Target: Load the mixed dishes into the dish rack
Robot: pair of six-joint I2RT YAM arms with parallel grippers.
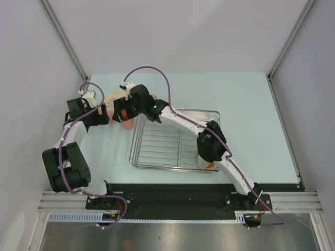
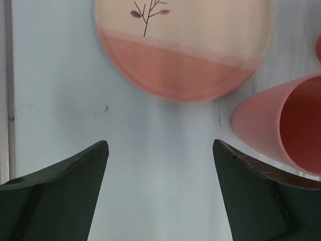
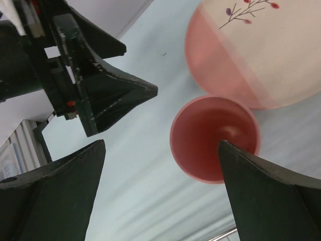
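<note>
Looking from above, Ana, where are the two arms?

Both are at the far left of the table [image 1: 251,115], Ben. The right arm stretches from its base at the near right, diagonally over the dish rack [image 1: 157,144]. The left arm bends in from the left side. Their grippers are close together, just left of the rack's far left corner.

What lies under them?

The pink cup [image 3: 215,138] stands upright on the table. Just beyond it, the cream-pink leaf-motif plate [image 2: 185,45] lies flat. In the right wrist view the cup's rim overlaps the plate's edge. The left wrist view shows a narrow strip of table between the two.

How does the left gripper [image 2: 160,144] stand?

Its jaws are spread wide, with only table surface between them. The plate is straight ahead of it. The cup sits off to one side, near one of the fingers [image 2: 266,196].

And the right gripper [image 3: 161,144]?

That one is also spread wide and holds nothing. The cup's mouth faces its camera, showing the darker pink inside. One finger [image 3: 271,201] crosses the edge of the rim in that view. The left gripper's dark fingers show at the upper left of the same view.

Is anything in the rack?

An orange dish [image 1: 210,165] sits at the near right corner, mostly hidden under the right arm. It may be the mug, though that is not clear from here.
</note>
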